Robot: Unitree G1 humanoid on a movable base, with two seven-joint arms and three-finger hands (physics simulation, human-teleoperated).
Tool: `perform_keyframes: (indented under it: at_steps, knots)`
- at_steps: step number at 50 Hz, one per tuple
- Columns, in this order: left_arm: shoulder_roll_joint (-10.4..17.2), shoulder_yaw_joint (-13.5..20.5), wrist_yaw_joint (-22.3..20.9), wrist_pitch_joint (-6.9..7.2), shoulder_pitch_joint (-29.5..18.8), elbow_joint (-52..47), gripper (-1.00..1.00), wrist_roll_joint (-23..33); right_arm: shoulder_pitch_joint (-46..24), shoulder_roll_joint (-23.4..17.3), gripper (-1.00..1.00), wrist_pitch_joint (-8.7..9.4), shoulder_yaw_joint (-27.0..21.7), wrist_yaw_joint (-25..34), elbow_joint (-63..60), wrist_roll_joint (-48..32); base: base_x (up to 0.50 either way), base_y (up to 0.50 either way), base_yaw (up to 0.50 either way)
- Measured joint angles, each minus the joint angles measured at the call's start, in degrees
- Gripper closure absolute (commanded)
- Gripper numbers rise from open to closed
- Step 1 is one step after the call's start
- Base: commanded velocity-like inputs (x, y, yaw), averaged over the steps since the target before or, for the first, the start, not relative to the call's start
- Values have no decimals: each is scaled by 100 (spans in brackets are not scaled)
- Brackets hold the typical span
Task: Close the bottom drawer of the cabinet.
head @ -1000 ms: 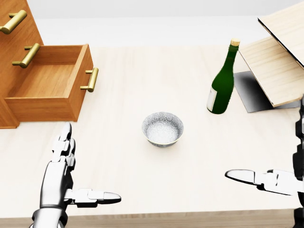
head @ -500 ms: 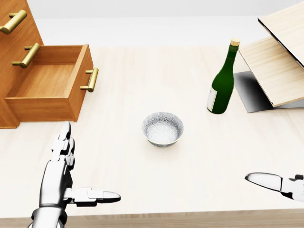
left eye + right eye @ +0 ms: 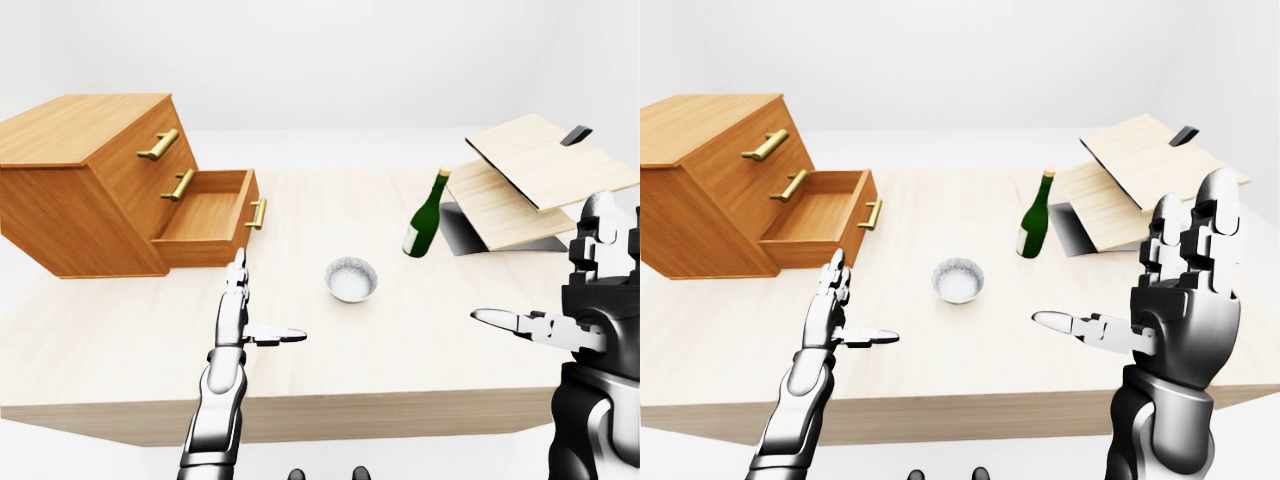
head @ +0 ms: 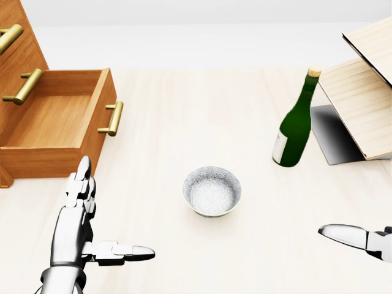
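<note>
Above the pale wooden counter (image 3: 400,350) in a white room, the left hand (image 4: 76,229) and right hand (image 3: 1180,300) hover splayed wide, empty, short of the pulled-out bottom drawer (image 4: 58,122).

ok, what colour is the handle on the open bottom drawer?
Brass-gold, on the orange-brown wooden bottom drawer's handle; clearest in the head view.

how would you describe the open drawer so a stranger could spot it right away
Find the wooden cabinet at the table's left end in the left-eye view. Its bottom drawer is pulled out and empty, with a brass handle; the two above are closed.
</note>
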Motion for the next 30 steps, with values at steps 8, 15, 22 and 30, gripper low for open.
perform_keyframes:
  at_steps: [8,15,22,30]
  knots:
    - [0,5,4,-16,-1,22,-100,-7,9,4,-100,0,1,10,2,5,25,0,0]
    - [0,6,11,-37,0,54,-100,-10,19,12,-100,0,22,16,12,-4,24,0,0]
    - [-1,6,17,-49,-1,74,-100,-13,21,13,-100,0,36,23,23,-9,25,0,0]
    - [-1,5,23,-52,-7,79,-100,-13,21,15,-100,0,44,30,40,-13,25,0,0]
